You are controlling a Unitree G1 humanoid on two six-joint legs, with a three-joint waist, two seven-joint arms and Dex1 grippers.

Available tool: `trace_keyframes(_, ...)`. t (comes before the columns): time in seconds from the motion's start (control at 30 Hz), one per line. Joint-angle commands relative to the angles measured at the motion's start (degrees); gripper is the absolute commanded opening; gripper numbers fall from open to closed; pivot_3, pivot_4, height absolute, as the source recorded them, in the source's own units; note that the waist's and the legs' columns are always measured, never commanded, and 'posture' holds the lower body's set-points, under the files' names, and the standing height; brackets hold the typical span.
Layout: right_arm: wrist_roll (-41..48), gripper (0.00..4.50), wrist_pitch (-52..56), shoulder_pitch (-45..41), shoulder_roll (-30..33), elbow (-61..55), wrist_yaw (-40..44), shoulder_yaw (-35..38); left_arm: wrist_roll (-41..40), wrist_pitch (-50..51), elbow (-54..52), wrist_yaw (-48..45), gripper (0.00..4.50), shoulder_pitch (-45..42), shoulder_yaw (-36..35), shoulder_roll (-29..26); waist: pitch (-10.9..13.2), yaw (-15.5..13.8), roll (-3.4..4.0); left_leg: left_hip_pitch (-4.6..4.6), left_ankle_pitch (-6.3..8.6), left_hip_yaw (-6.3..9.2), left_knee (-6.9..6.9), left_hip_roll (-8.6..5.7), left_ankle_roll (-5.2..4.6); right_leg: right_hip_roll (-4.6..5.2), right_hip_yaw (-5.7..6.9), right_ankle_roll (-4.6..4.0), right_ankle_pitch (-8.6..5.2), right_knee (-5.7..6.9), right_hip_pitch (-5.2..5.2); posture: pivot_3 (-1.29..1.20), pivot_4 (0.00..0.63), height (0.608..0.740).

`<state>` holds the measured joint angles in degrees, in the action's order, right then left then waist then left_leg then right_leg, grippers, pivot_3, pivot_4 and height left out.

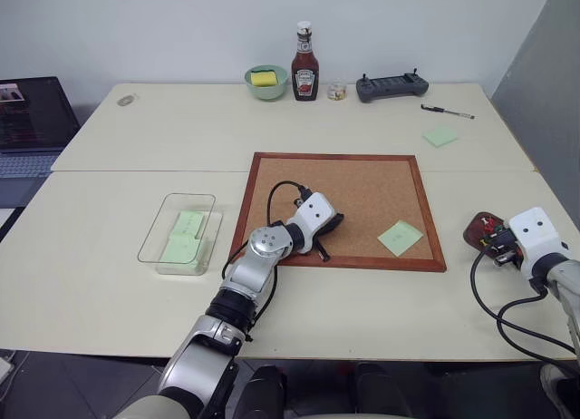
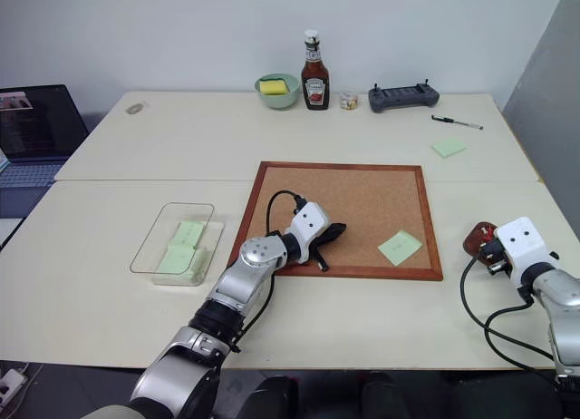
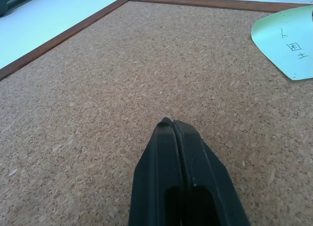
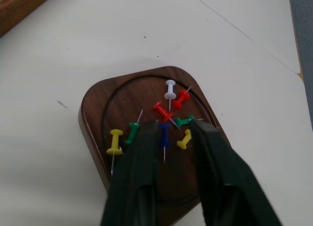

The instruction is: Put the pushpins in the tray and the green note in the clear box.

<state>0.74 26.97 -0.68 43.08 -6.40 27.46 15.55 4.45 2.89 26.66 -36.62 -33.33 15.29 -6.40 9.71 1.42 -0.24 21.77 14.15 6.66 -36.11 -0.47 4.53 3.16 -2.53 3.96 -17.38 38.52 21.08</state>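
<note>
Left gripper [image 3: 168,125] rests low over the big wood-framed corkboard [image 1: 362,188], near its front-left part, black fingers pressed together, nothing between them. Right gripper [image 4: 168,130] hangs just above the small dark reddish-brown tray with rounded corners [image 4: 98,113], which sits on the pale table [image 1: 163,147] right of the corkboard, apart from its frame; jaws parted, nothing gripped, a blue pushpin [image 4: 164,135] lies in the tray in the gap between the two fingers. More pushpins lie loose in the tray: red pushpins [image 4: 164,110] near the middle, one white pushpin [image 4: 170,89], two green ones [image 4: 133,132], two yellow ones [image 4: 115,142]. Pale green square sticky note [image 1: 400,237] lies flat on the corkboard near its front-right corner, some handwriting on it, right of the left gripper and not touching it. Clear shallow rectangular plastic box [image 1: 172,210] sits on the table left of the corkboard, with pale green paper [image 1: 184,236] already inside. Another green sticky note [image 1: 440,136] lies on the table beyond the board's far-right corner, a black pen [image 1: 448,112] just past it. Along the far edge: green bowl with a yellow sponge [image 1: 265,80], ketchup bottle [image 1: 304,65], small jar [image 1: 337,91], dark grey handheld controller [image 1: 391,86]. Open laptop [image 1: 32,120] at far left.
</note>
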Motion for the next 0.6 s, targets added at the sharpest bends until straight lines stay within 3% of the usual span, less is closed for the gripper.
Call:
trace_keyframes(0.03,-0.1,2.22,0.91,-0.27,0.75,-2.57,-0.55,1.62,0.54,0.62,2.72,0.31,0.0,1.36,0.98,0.37,0.0,0.0,0.0,0.0,0.0,0.0,0.0,0.0,0.0,0.0,0.0,0.0,0.0,0.0,0.0,0.0,0.15,0.74)
trace_keyframes(0.27,2.29,3.77,3.42,-0.11,1.19,-5.62,0.99,3.98,0.5,0.49,2.9,0.48,0.0,1.28,0.82,0.34,0.0,0.0,0.0,0.0,0.0,0.0,0.0,0.0,0.0,0.0,0.0,0.0,0.0,0.0,0.0,0.0,0.15,0.74)
trace_keyframes(0.6,6.61,3.77,4.41,-0.34,2.48,-9.49,4.96,7.22,-0.78,0.58,3.44,1.0,0.0,0.27,-0.71,1.06,0.01,-0.02,-0.02,0.01,0.0,0.01,-0.01,0.0,0.0,0.0,0.01,0.06,-0.01,0.0,-0.02,0.0,0.15,0.74)
